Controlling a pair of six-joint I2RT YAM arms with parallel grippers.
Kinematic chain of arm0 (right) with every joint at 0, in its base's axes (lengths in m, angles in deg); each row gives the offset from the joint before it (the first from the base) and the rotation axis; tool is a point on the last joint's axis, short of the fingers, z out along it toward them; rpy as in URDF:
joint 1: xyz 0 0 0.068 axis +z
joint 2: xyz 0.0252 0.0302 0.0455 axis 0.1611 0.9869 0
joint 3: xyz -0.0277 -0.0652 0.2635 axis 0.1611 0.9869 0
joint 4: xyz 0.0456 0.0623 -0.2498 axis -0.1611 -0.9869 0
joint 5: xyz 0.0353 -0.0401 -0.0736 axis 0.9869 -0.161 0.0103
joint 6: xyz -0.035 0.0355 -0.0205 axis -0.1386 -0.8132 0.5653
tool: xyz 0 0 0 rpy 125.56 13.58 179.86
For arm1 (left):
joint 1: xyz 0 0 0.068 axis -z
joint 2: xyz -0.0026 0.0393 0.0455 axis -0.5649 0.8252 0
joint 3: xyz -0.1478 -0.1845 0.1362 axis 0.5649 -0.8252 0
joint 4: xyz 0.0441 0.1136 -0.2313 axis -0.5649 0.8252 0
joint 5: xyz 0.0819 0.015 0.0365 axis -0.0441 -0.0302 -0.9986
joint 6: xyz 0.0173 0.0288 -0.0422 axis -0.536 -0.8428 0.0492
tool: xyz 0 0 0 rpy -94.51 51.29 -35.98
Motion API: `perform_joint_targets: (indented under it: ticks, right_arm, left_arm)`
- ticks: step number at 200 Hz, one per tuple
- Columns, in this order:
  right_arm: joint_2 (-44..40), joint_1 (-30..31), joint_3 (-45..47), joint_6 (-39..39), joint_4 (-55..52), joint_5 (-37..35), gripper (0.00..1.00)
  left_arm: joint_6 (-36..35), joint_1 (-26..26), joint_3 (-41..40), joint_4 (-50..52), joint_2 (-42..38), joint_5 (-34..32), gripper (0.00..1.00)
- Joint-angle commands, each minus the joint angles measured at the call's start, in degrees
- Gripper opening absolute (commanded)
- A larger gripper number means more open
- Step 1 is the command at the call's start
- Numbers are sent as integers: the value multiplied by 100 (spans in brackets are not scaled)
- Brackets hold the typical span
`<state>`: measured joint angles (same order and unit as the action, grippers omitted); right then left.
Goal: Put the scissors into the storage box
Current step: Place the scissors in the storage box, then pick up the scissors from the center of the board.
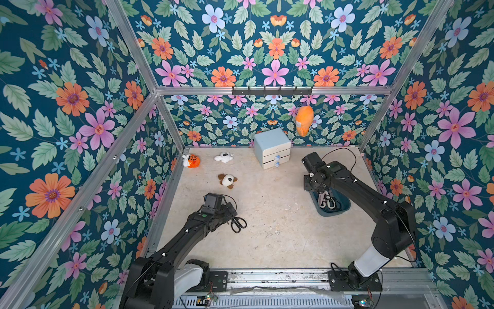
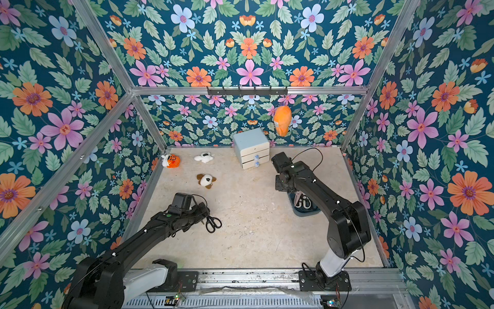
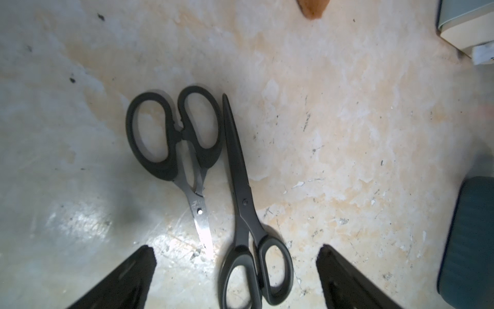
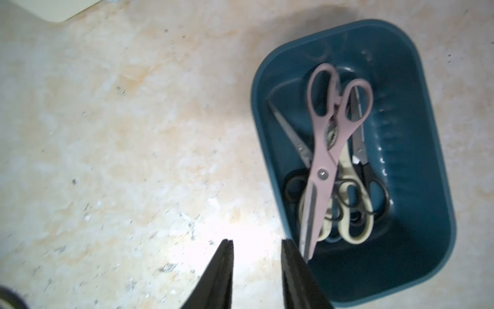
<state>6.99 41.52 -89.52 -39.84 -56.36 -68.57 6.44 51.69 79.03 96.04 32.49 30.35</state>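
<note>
Hanging the left gripper (image 3: 236, 248) over two black scissors (image 1: 238, 224) on the table (image 1: 267, 240), jaws wide apart, gripping nothing. Seeing the handle rings of the all-black pair (image 3: 244, 202) sitting between the jaws, blades pointing straight away. Seeing the shiny-bladed pair (image 3: 199, 211) just beside it, turned the other way. Probably only needing to go down and close across those handles. Hanging the right gripper (image 4: 257, 240) at the edge of the storage box (image 4: 417, 149), well apart from these, jaws partly apart, gripping nothing. Seeing the pink pair (image 4: 322, 174) lying inside on the cream pair (image 4: 347, 167).
</note>
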Motion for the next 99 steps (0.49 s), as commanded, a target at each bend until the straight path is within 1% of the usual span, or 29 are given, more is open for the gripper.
perform_joint_targets:
  ticks: [1,12,21,48,71,84,94,99]
  right_arm:
    - [-189,402,119,-792,31,-204,34]
    - [-245,634,180,-994,80,-165,34]
    - [-280,794,225,-1139,68,-168,34]
    - [-279,1021,335,-1337,-38,-68,34]
    - [-355,1052,490,-1348,-86,-3,34]
    - [-399,1056,532,-1283,-100,50,34]
    - [-429,1062,546,-1224,-121,96,34]
    - [-438,1057,554,-1178,-125,137,34]
  left_arm:
    - [-90,7,-39,4,-52,183,92]
    - [-106,26,-64,57,-53,267,86]
    - [-162,60,-64,119,-62,288,78]
    - [-113,159,-166,315,-80,232,57]
    - [230,299,-280,372,-189,160,43]
    - [425,442,-295,372,-182,32,41]
    - [549,560,-231,458,-136,-92,33]
    - [601,620,-179,530,-91,-164,31]
